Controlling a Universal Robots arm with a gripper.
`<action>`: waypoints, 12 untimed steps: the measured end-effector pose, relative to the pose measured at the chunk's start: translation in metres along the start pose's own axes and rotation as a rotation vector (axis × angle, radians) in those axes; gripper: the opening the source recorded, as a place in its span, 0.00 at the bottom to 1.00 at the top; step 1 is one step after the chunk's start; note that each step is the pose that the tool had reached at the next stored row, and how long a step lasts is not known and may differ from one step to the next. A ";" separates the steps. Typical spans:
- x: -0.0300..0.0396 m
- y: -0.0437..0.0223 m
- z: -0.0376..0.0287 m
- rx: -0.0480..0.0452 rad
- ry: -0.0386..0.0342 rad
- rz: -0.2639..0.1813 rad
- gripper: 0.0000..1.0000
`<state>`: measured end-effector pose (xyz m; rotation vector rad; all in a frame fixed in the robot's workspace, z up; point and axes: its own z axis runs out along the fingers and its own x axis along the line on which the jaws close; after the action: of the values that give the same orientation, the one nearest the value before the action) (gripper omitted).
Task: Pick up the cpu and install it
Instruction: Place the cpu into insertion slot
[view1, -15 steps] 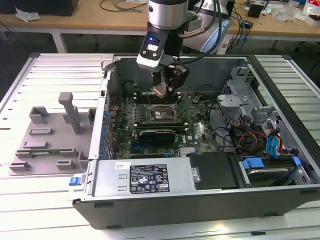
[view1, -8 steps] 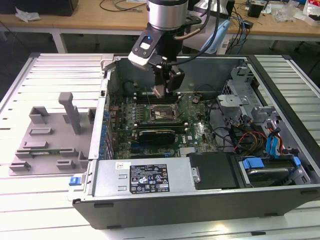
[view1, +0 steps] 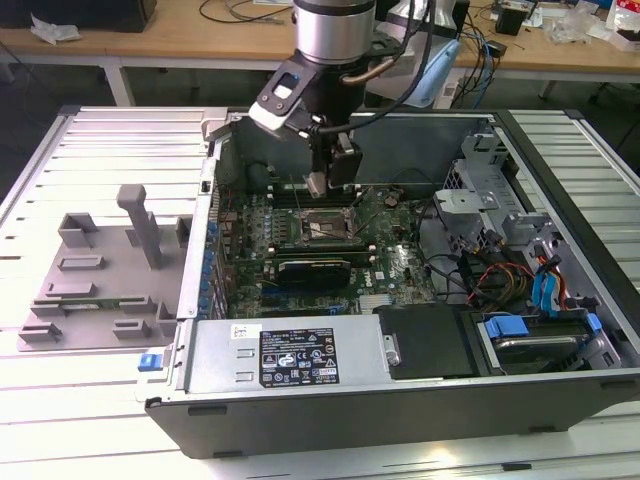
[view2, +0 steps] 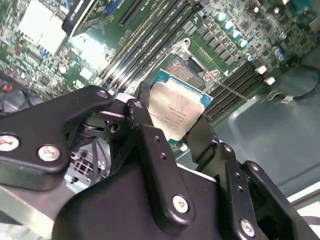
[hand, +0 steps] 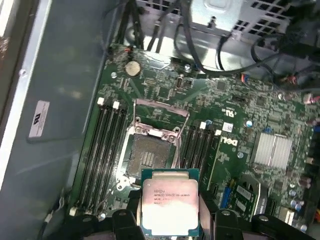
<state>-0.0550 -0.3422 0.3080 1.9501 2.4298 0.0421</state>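
Overall, a slatted metal counter (view1: 60, 420) carries an open computer case (view1: 400, 405) lying on its side, and the arm (view1: 335, 30) hangs down into it. Inside the case, below the gripper (view1: 330, 185), lies the green motherboard (view1: 395, 262). Well apart from the gripper, outside the case toward the exterior view's left, a grey fixture tray (view1: 90, 290) rests on the counter. Close under the gripper is the processor socket (hand: 150, 155). Its frame is lifted open and its contact field is bare, with memory slots (hand: 107, 145) running along either side of it. The gripper is closed partway, only as far as the chip's width allows. Its black fingers (view2: 150, 140) press on two opposite edges of the cpu (hand: 170, 205). The cpu sits between the fingers with its silver-grey metal top turned toward the wrist cameras and a thin greenish rim showing around it. It is held above the socket and is not seated in it.
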 end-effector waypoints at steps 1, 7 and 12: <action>0.0000 0.0000 0.0010 0.0001 -0.0012 0.032 0.54; 0.0003 -0.0002 0.0057 0.0003 -0.0031 0.082 0.54; 0.0023 0.0061 0.0123 0.0003 -0.0041 0.111 0.54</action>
<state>-0.0491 -0.3386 0.2959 2.0816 2.3163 0.0398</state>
